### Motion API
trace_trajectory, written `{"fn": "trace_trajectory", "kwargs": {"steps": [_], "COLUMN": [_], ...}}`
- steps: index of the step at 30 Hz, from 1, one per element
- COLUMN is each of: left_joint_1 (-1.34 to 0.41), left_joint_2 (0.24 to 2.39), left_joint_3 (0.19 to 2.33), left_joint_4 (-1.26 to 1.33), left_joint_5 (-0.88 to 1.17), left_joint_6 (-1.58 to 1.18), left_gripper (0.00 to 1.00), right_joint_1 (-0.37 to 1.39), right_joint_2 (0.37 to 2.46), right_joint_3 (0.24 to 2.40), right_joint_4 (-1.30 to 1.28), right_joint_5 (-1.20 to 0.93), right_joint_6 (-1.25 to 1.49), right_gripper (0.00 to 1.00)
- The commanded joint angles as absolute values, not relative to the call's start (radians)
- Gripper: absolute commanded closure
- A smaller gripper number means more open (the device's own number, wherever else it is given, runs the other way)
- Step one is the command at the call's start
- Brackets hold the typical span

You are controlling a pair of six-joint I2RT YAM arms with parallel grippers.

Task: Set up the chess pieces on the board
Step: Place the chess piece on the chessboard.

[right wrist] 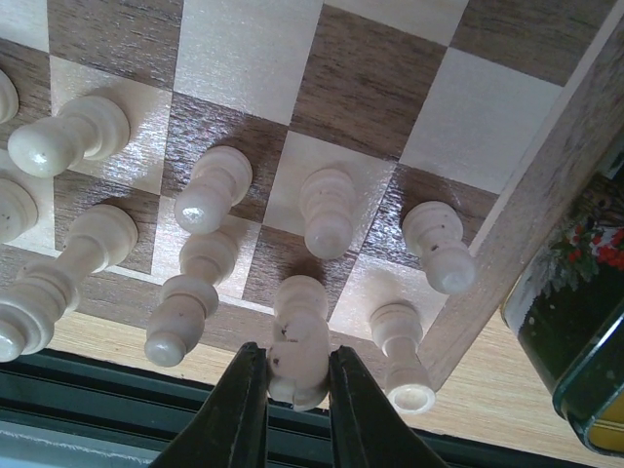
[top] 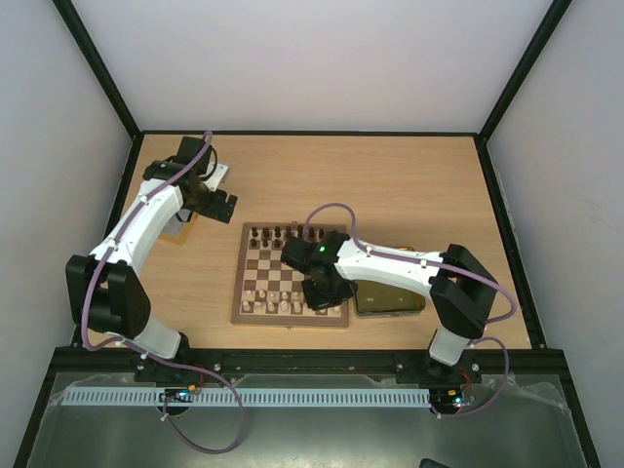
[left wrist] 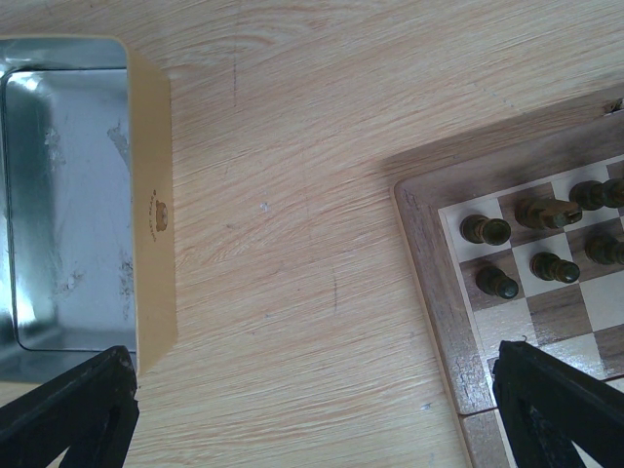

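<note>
The board (top: 240, 285) lies mid-table, with dark chess pieces (top: 278, 235) along its far rows and cream ones (top: 268, 304) along its near rows. My right gripper (right wrist: 297, 369) is starting to open around a cream piece (right wrist: 300, 343) whose base meets a dark square in the nearest row, second from the right edge. A cream rook (right wrist: 404, 359) stands beside it and cream pawns (right wrist: 328, 209) stand ahead. In the left wrist view, my left gripper (left wrist: 312, 429) hangs open over bare table between a tin and the board's far-left corner (left wrist: 427, 255), where dark pieces (left wrist: 486, 230) stand.
An open gold-walled tin with a silver inside (left wrist: 68, 195) sits left of the board under the left arm (top: 146, 214). A dark green and gold tin (right wrist: 575, 312) lies just right of the board (top: 390, 297). Black frame rails edge the table.
</note>
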State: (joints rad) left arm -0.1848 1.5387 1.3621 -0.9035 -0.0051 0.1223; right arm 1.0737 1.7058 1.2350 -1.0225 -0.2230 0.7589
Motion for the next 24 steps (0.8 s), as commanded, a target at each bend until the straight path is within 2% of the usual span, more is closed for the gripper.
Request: {"fn": "trace_trajectory", "kwargs": {"steps": [1,8,24], "left_joint_1": [-0.181,-0.181,-0.181], "left_joint_2": [1.53,1.532,1.531], "left_joint_3": [1.37,1.371,1.367], "left_joint_4": [-0.914,-0.914,-0.913], "left_joint_5": [-0.013,-0.011,-0.009], "left_joint_6": [0.116,0.116,0.117], "left_gripper": [0.01,0.01,0.01], "right_joint_1": [1.08,1.08,1.08], "right_joint_2": [1.718,1.716,1.711], "right_joint_3": [1.234,1.236,1.233], "right_joint_4": [-1.025,-1.028,-1.022], "right_joint_5": [-0.216,-0.216,-0.222], "right_joint_6": [0.75,0.753,0.757], "right_gripper": [0.87,0.83,0.82]}}
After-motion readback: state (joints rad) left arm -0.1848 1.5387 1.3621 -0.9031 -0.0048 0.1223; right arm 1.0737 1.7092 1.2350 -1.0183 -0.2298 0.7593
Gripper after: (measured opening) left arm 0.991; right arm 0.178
